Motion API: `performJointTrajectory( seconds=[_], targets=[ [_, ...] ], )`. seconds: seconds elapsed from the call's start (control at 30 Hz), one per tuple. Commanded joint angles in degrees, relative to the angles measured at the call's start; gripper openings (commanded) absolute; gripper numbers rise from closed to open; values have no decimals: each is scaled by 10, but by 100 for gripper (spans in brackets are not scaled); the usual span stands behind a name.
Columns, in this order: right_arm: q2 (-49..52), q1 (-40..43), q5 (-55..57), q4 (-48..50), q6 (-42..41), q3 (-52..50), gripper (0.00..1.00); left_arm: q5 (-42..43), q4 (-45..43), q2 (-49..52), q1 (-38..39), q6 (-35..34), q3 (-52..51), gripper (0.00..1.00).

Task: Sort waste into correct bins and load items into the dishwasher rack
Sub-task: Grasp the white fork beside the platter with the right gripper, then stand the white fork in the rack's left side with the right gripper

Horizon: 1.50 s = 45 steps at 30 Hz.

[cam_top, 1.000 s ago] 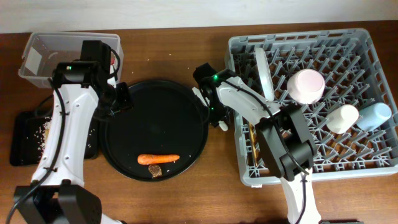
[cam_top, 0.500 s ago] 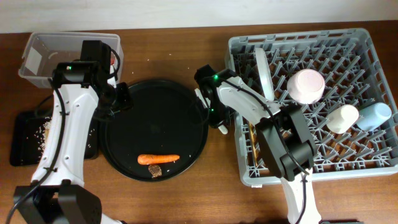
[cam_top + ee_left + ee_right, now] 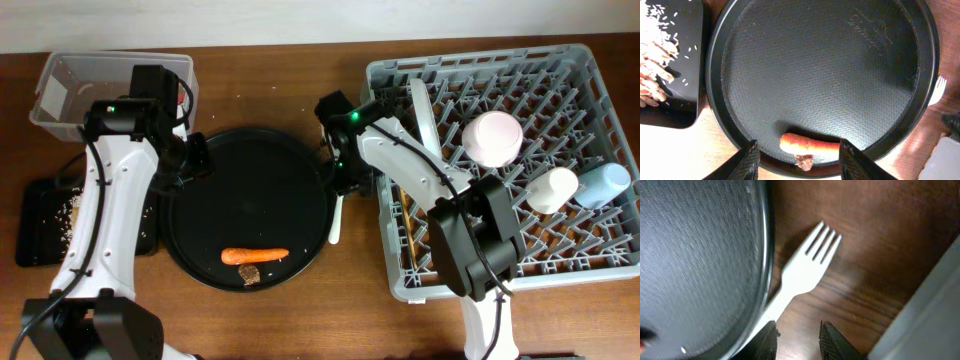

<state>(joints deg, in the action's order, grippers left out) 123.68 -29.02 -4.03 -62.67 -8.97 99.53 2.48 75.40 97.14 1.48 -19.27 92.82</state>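
A white fork [image 3: 336, 218] lies on the table against the right rim of the round black tray [image 3: 200, 235]; in the right wrist view the fork [image 3: 801, 274] rests its handle on that rim. My right gripper [image 3: 340, 178] hovers just beside its handle, and the right gripper [image 3: 797, 342] is open over bare wood, holding nothing. An orange carrot [image 3: 255, 255] and a brown morsel [image 3: 250, 274] sit on the round tray. My left gripper [image 3: 195, 158] is open at the tray's left rim; the carrot [image 3: 807, 144] shows between its fingers [image 3: 747, 162].
The dishwasher rack [image 3: 400, 280] on the right holds an upright plate [image 3: 425, 110], a white bowl [image 3: 490, 138], a cream cup [image 3: 550, 190], a blue cup [image 3: 600, 185] and chopsticks [image 3: 405, 235]. A clear tub [image 3: 60, 95] and a black tray [image 3: 35, 235] with rice stand far left.
My right gripper closed by the fork, then opened partway and drew back toward the far side. The fork now lies free along the tray rim. The left arm has not moved.
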Motion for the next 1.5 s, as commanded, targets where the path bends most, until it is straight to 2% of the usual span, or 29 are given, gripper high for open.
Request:
performJointTrajectory(
  seconds=[0.0, 0.07, 0.23, 0.5, 0.57, 0.73, 0.83, 0.9, 1.0, 1.07, 1.13, 1.37, 1.47],
  targets=[
    [-1, 0, 5, 40, -129, -7, 34, -8, 2, -11, -2, 9, -1, 51],
    [7, 0, 23, 62, -223, -7, 34, -8, 2, -11, -2, 9, -1, 51],
    [43, -3, 46, 73, -310, -7, 34, -8, 2, -11, -2, 9, -1, 51],
    [72, -15, 47, 70, -312, -16, 34, -8, 2, -11, -2, 9, -1, 51],
    [72, -15, 47, 59, -312, -16, 29, -8, 2, -11, -2, 9, -1, 51],
    [72, -12, 48, 16, -303, 3, 21, -8, 2, -11, -2, 9, -1, 51],
    [41, -12, 80, -14, -302, 29, 21, -8, 1, -11, -2, 9, -1, 51],
    [-4, -12, 90, -37, -268, 49, 21, -8, 1, -11, -2, 9, -1, 51],
    [-104, -8, 90, -82, -167, 52, 21, -8, 1, -11, -2, 9, -1, 51],
    [-157, 29, 88, -119, -107, 52, 21, -8, 1, -11, -2, 9, -1, 51],
    [-166, 87, 72, -165, -30, 45, 20, -8, 1, -11, -2, 9, -1, 51],
    [-165, 99, 52, -120, -5, -81, 20, -8, 2, -11, -2, 9, -1, 51],
    [-165, 99, 40, -108, -5, -95, 22, -8, 2, -11, -2, 9, -1, 51]
  ],
)
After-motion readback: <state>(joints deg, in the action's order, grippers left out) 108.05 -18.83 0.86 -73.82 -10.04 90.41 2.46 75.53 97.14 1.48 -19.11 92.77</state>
